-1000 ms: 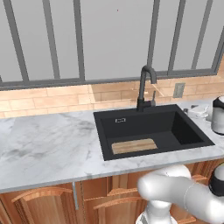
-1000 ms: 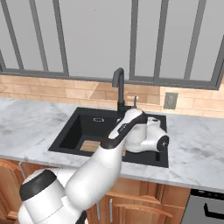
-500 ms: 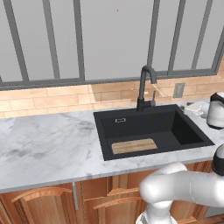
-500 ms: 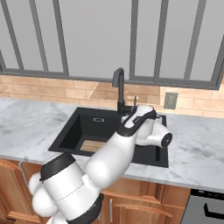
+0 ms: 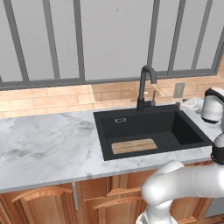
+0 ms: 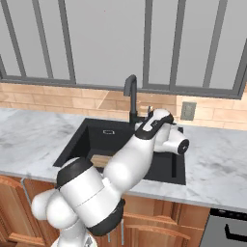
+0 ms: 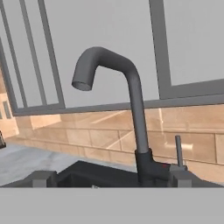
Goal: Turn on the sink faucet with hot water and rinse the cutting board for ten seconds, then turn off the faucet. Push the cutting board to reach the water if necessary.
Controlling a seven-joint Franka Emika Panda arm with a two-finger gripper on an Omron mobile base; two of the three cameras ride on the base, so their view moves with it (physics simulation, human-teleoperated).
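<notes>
1. You have the sink faucet (image 5: 145, 85) standing upright at the middle of the back rim of the sink (image 5: 105, 139); take the faucet as your landmark.
2. Its spout arches forward over the basin. In the hand view its downturned mouth (image 7: 82, 83) is dry: no stream leaves it.
3. The thin side lever (image 7: 178, 151) stands upright just beside the faucet's base.
4. The cutting board (image 5: 134, 145) lies flat on the basin floor, in front of the faucet and toward the front wall, offset to the left of the spout.
5. The gripper (image 7: 112, 178) sits in front of the faucet, facing its base. Its two finger tips (image 7: 42, 178) stand well apart, the faucet column seen between them, and they grasp nothing: the tool is released.
6. In the right base view the arm reaches across the basin, its wrist near the faucet's right side and close to the lever.
7. The marble counter (image 5: 48, 148) surrounds the sink; a wall outlet (image 6: 187, 111) sits on the brick backsplash right of the faucet.
</notes>
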